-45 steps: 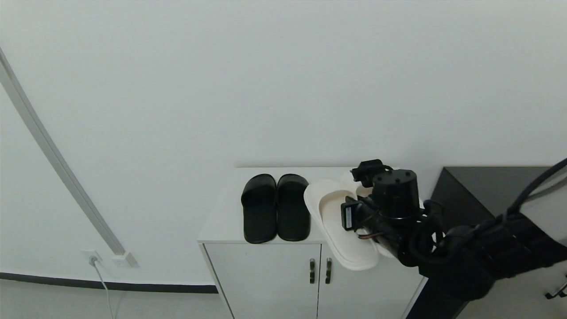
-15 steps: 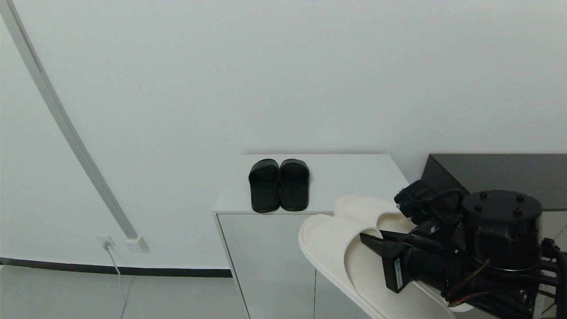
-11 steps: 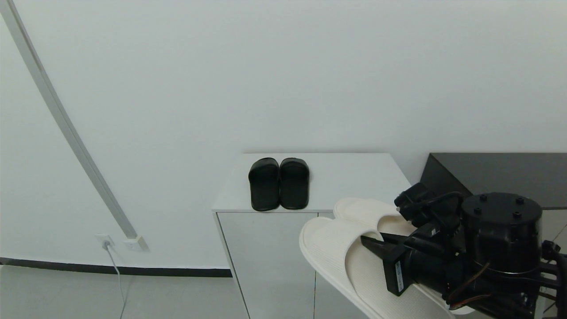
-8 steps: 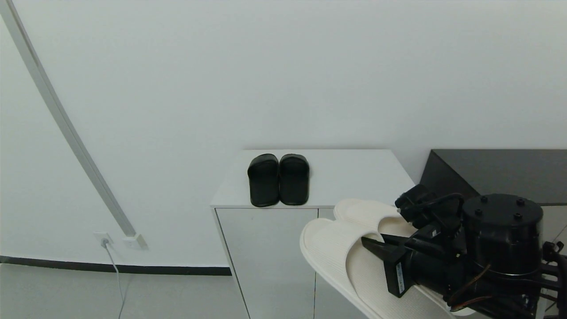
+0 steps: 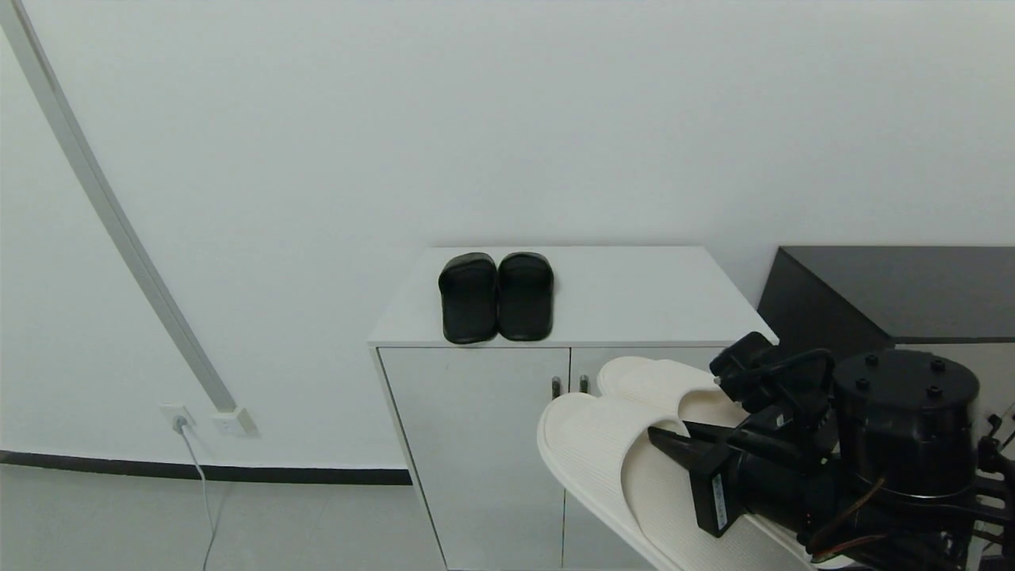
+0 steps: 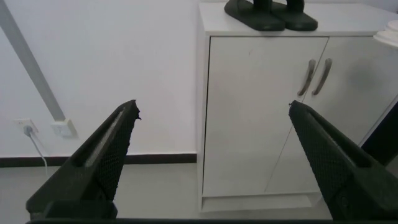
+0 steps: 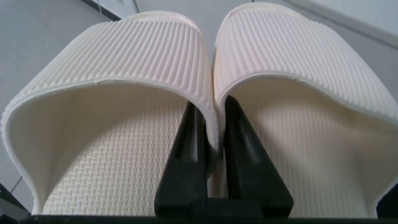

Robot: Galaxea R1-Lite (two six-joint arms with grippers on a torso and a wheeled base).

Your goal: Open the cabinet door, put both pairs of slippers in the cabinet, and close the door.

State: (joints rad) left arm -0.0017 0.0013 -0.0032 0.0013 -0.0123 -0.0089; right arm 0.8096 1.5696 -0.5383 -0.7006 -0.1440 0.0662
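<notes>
A white cabinet [image 5: 474, 428] stands against the wall with both doors shut and two handles [image 5: 569, 386] at the middle seam. A black pair of slippers [image 5: 496, 296] sits on its top near the front edge. My right gripper [image 5: 671, 438] is in front of the right door, off the cabinet, shut on the two touching inner straps of the white pair of slippers [image 5: 604, 452]. The right wrist view shows its fingers [image 7: 194, 134] pinching those straps of the white slippers [image 7: 149, 62]. My left gripper [image 6: 212, 107] is open, low, facing the cabinet [image 6: 255, 118] from a distance.
A dark table [image 5: 888, 293] adjoins the cabinet on the right. On the wall to the left are a slanting grey conduit [image 5: 103, 206] and a socket with a cable [image 5: 176, 418] down to the grey floor.
The right gripper has lifted the white slippers off the cabinet top and drawn them back toward me. The camera has shifted, bringing the door handles into view.
</notes>
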